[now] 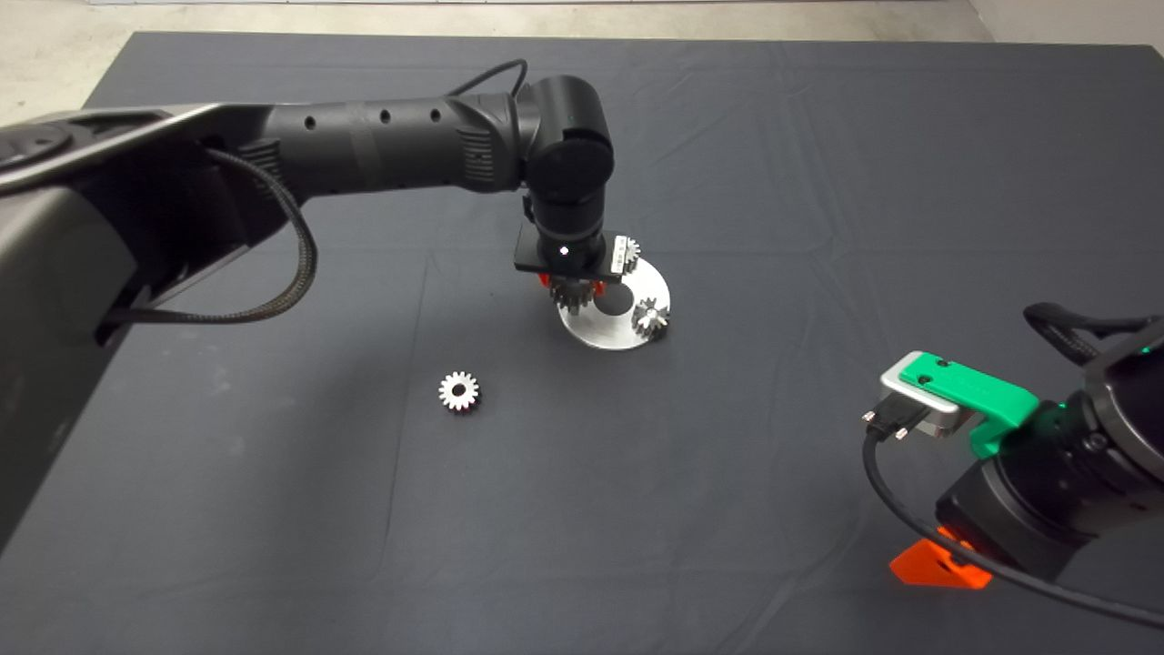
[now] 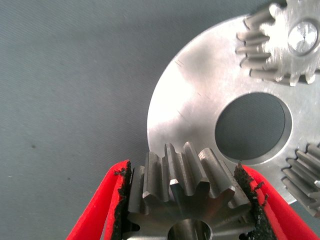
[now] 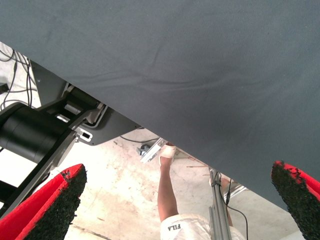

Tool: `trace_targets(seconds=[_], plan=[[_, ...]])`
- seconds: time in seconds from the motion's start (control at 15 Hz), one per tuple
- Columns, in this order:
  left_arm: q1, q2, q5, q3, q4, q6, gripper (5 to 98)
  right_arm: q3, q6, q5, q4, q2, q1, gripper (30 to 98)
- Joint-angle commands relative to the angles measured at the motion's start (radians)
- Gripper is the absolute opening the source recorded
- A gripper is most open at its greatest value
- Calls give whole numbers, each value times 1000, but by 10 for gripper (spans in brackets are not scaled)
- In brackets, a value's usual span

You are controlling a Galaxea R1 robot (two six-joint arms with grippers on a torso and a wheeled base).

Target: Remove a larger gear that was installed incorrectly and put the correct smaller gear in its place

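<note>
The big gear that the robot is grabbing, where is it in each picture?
Head view: the larger gear sits under the left gripper, at the round steel plate's left edge.
Left wrist view: the same gear fills the bottom middle, clamped between the red fingers.
Right wrist view: not in it; only mat, floor and a person's leg.
Shared landmark: the plate's centre hole.

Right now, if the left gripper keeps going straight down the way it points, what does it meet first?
The left gripper points down, shut on the larger gear. The gear would meet the round steel plate first, near its edge by the centre hole. How high it hangs above the plate is unclear.
</note>
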Motion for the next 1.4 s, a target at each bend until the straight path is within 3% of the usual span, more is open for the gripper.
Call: trace_targets(seconds=[0.0,0.27,0.67,1.0,1.33], plan=[[-34,-13,11,16,-24,-5,457,6,6,-86,36,-5,14,976],[-62,-22,12,17,-48,-7,457,6,6,-86,36,-5,14,976],[-59,-151,14,89,-46,-4,457,6,6,-86,35,-5,14,976],[-49,-219,14,92,-43,8,457,4,6,-86,35,-3,14,976],[-8,-260,11,77,-36,33,457,4,6,-86,35,-3,14,976]])
